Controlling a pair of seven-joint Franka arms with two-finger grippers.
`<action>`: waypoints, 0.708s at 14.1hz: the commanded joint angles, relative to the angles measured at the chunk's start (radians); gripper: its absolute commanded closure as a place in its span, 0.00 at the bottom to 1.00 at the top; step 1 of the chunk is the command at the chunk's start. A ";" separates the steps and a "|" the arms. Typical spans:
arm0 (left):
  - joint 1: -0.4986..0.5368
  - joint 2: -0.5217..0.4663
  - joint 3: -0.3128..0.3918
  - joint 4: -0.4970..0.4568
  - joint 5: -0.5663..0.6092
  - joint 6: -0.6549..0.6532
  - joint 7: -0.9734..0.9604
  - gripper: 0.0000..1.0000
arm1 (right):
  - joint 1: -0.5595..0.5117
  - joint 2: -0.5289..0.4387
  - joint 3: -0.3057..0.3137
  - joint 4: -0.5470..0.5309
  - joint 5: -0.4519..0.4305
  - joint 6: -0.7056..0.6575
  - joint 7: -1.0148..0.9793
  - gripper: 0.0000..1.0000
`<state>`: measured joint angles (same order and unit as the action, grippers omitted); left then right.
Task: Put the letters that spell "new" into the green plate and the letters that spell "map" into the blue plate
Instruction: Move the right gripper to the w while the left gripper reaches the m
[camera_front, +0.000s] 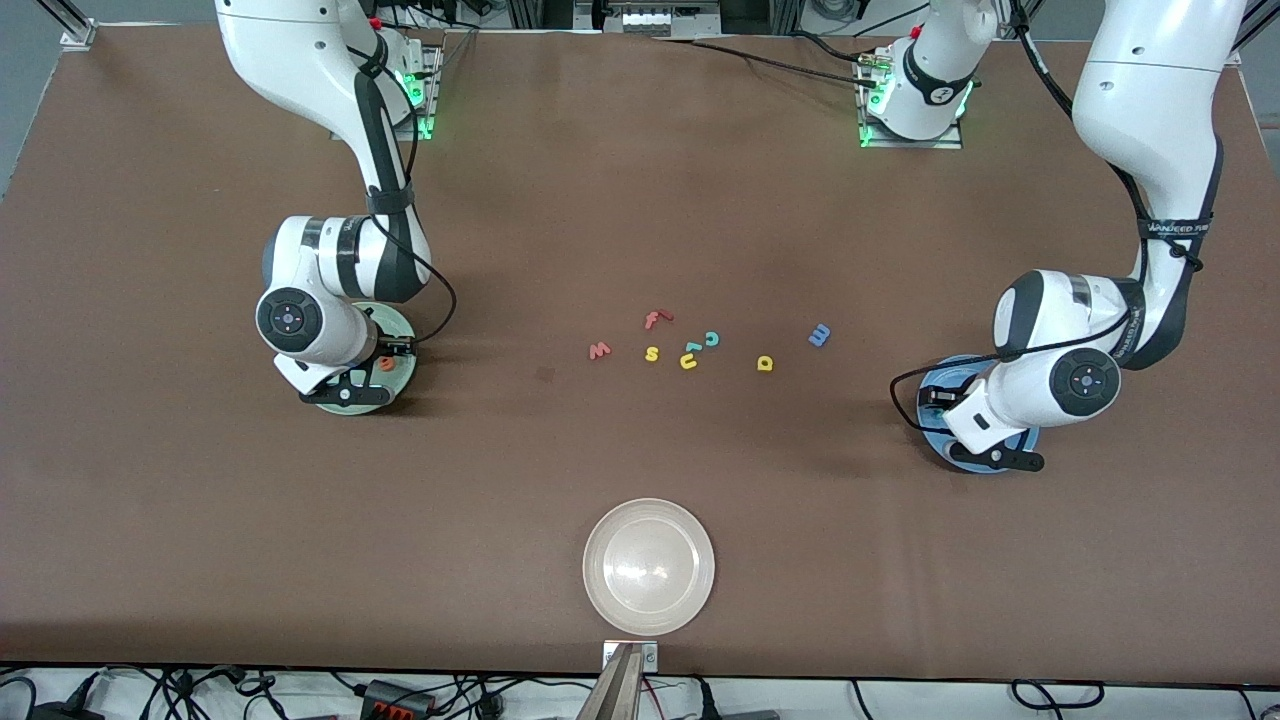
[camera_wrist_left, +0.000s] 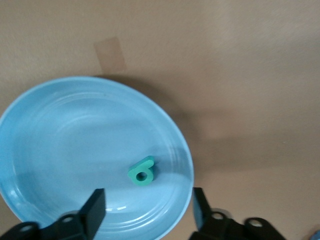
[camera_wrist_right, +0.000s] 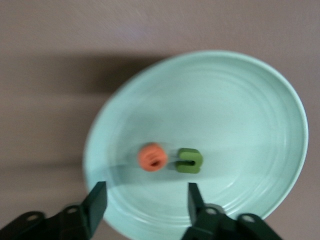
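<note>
From the front, the round pale mint-green plate (camera_front: 400, 325) is sitting under the right gripper (camera_front: 385, 362), and the round bright blue plate (camera_front: 935, 385) under the left gripper (camera_front: 945, 400). Mid-table, the red-pink foam w (camera_front: 599, 350), yellow bowl-and-stem foam letter (camera_front: 765, 363) and blue foam m (camera_front: 819, 335) are lying loose among other letters.

In the left wrist view, a matte teal bowl-and-stem foam letter (camera_wrist_left: 142, 171) is lying in the glossy blue plate around 4 o'clock, jaws standing wide and empty above it.

In the right wrist view, the orange foam e (camera_wrist_right: 152, 157) and olive-green foam n (camera_wrist_right: 189, 160) are lying just beside each other in the green plate, jaws spread wide, holding nothing.
</note>
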<state>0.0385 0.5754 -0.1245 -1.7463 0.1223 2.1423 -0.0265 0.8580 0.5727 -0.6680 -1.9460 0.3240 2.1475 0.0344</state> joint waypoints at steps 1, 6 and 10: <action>-0.017 -0.046 -0.013 -0.007 0.023 -0.013 0.010 0.00 | 0.050 -0.028 0.010 0.067 0.016 -0.054 0.129 0.00; -0.026 -0.063 -0.069 -0.007 0.023 -0.048 0.054 0.00 | 0.216 0.010 0.010 0.120 0.072 -0.049 0.418 0.00; -0.022 -0.048 -0.069 -0.006 0.023 -0.047 0.121 0.00 | 0.268 0.018 0.050 0.139 0.064 -0.041 0.161 0.00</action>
<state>0.0006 0.5337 -0.1886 -1.7526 0.1223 2.1066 0.0461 1.1167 0.5763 -0.6347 -1.8328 0.3757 2.1089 0.3330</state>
